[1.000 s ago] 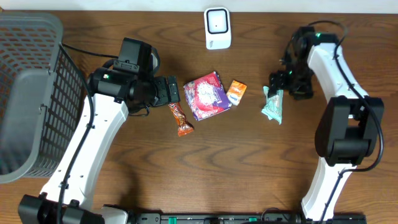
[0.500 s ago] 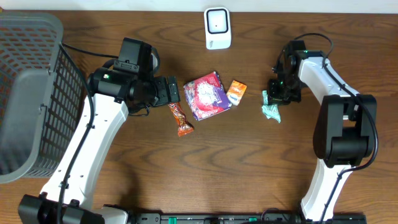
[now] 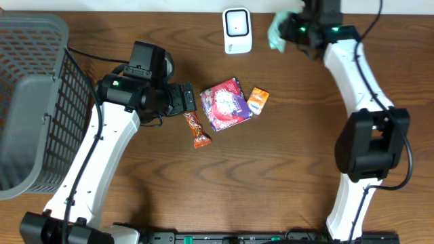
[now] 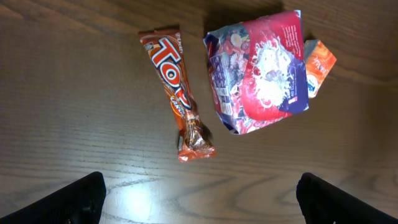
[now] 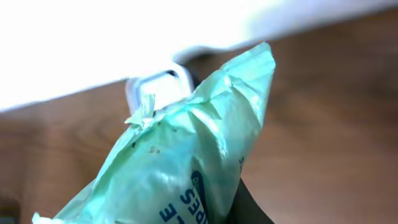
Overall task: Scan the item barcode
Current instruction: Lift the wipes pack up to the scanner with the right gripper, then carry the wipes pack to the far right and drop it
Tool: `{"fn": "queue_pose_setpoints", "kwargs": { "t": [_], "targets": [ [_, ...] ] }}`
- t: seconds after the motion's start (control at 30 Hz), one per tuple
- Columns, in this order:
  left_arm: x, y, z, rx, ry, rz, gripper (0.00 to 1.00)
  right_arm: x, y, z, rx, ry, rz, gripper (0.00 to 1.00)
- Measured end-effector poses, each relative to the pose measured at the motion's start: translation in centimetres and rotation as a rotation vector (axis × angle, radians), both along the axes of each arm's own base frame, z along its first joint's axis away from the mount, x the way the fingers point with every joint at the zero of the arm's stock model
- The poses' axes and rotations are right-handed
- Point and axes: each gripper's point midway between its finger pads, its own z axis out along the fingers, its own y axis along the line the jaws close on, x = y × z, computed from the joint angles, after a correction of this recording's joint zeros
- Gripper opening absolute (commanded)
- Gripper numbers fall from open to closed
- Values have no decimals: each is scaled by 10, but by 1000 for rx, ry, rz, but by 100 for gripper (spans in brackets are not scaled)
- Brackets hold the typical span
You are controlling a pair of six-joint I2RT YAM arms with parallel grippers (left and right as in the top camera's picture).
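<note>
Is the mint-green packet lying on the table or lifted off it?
Lifted: the right gripper is shut on the mint-green packet, holding it in the air beside the scanner.

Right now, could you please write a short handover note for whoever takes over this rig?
Left hand: open, holding nothing, hovering over the orange candy bar.
Right hand: shut on the mint-green packet, held just right of the white scanner at the far edge.
Done: the packet is gripped and brought next to the scanner.
Left: turn its barcode to the scanner; I cannot tell whether it has read. The candy bar, the red-purple pouch and the small orange packet lie mid-table, not yet handled.
</note>
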Motion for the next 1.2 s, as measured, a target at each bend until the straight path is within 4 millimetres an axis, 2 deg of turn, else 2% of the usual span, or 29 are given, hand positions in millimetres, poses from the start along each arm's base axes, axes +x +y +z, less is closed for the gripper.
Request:
{"fn": "queue_pose_setpoints", "kwargs": {
  "t": [0.07, 0.2, 0.3, 0.37, 0.53, 0.77, 0.9, 1.0, 1.07, 1.13, 1.2],
  "targets": [
    [0, 0, 0, 0, 0, 0, 98, 7, 33, 13, -11, -76, -4, 1],
    [0, 0, 0, 0, 0, 0, 98, 15, 68, 14, -76, -158, -47, 1],
    [0, 0, 0, 0, 0, 0, 98, 19, 93, -1, -113, -191, -58, 1],
    [0, 0, 0, 0, 0, 0, 98, 25, 105, -18, -131, -208, -66, 1],
    [0, 0, 0, 0, 0, 0, 98, 38, 106, -50, -152, -222, -95, 1],
    [0, 0, 0, 0, 0, 0, 98, 48, 100, -38, -160, -275, -118, 1],
    [0, 0, 0, 0, 0, 0, 98, 45, 91, -38, -196, -220, -118, 1],
    [0, 0, 0, 0, 0, 0, 98, 48, 71, -30, -205, -180, -150, 1],
    [0, 0, 0, 0, 0, 0, 98, 47, 45, -29, -222, -133, -185, 1],
    [0, 0, 0, 0, 0, 0, 98, 44, 2, -27, -256, -73, -246, 1],
    [0, 0, 0, 0, -1, 0, 98, 31, -48, -32, -320, 19, -313, 1]
  ]
}}
